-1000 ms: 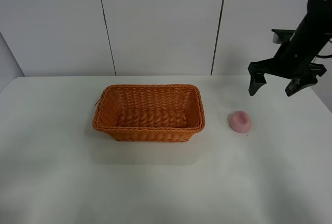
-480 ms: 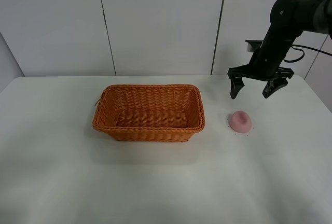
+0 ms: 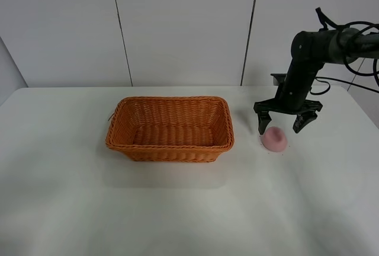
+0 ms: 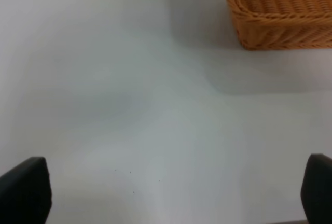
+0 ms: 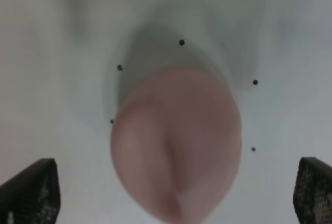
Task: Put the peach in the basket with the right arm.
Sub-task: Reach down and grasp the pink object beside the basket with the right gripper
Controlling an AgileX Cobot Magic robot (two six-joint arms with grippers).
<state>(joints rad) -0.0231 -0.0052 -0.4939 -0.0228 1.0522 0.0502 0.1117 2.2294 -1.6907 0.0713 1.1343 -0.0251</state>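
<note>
I was on the approach. My right fingers point(image 3: 262, 124) were spread wide, one on each side of the peach point(image 3: 275, 140), gripping nothing. The peach sat on the surface point(image 3: 177, 208) near the basket point(image 3: 170, 147), apart from its rim. Next, I judged, I had to lower, close, then lift high enough to pass over that rim. Nothing else stood in the way.

A white table point(image 3: 177, 214) carried an orange wicker basket point(image 3: 170, 147) near its middle. A pink peach point(image 3: 275, 139) sat apart on the basket's right, with tiny dark specks point(image 5: 181, 42) around it.
</note>
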